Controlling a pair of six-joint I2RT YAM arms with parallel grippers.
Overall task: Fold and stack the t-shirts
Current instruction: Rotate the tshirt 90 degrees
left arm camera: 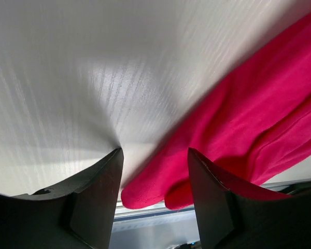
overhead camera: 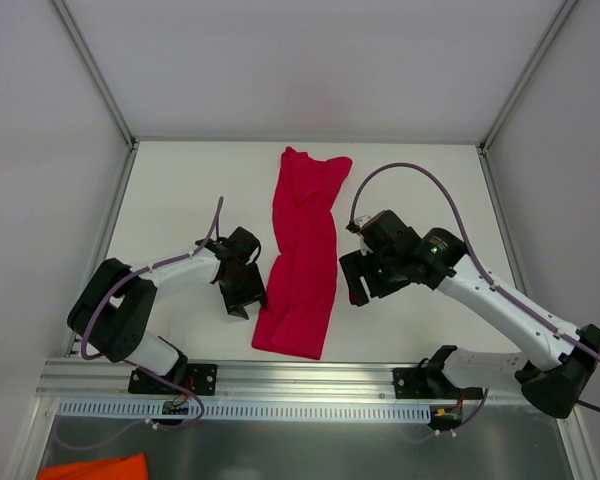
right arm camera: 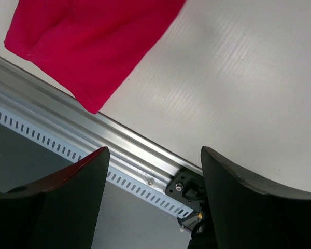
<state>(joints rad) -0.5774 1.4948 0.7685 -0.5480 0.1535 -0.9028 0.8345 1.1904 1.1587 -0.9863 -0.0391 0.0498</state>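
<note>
A crimson t-shirt [overhead camera: 305, 255] lies folded into a long narrow strip down the middle of the white table, its near end close to the front rail. My left gripper [overhead camera: 244, 296] sits just left of that near end, open. In the left wrist view the shirt's near corner [left arm camera: 233, 129] lies on the table beyond my left gripper [left arm camera: 154, 155], and nothing is pinched. My right gripper [overhead camera: 357, 282] hovers just right of the strip, open and holding nothing. In the right wrist view the t-shirt [right arm camera: 88, 41] fills the upper left, away from my right gripper [right arm camera: 153, 153].
An aluminium rail [overhead camera: 310, 378] runs along the table's near edge, with both arm bases bolted to it. An orange cloth [overhead camera: 92, 468] lies below the rail at the lower left. White walls with metal posts enclose the table on three sides.
</note>
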